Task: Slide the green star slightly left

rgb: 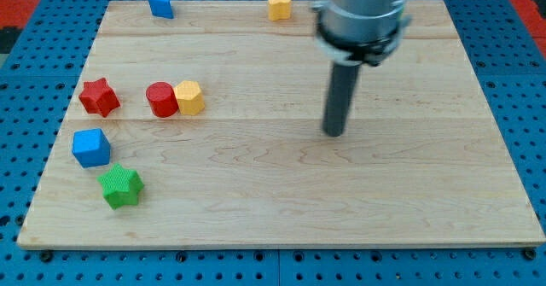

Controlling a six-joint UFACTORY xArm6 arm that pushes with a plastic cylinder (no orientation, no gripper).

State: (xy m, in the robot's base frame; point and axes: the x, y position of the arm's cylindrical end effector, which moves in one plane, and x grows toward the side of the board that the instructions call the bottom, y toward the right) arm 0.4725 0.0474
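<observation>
The green star (119,187) lies near the view's bottom left of the wooden board (281,201). A blue cube (90,147) sits just above it and to its left, close but apart. My tip (333,133) is moving fast just over the board near the middle, far to the right of the green star and somewhat above it. The dark rod rises from the tip to the arm's grey body (361,17) at the view's top.
A red star (99,96) lies at the left. A red cylinder (160,99) touches a yellow hexagonal block (189,97). A blue triangular block (160,3) and a yellow block (280,6) sit at the top edge. Blue pegboard (529,107) surrounds the board.
</observation>
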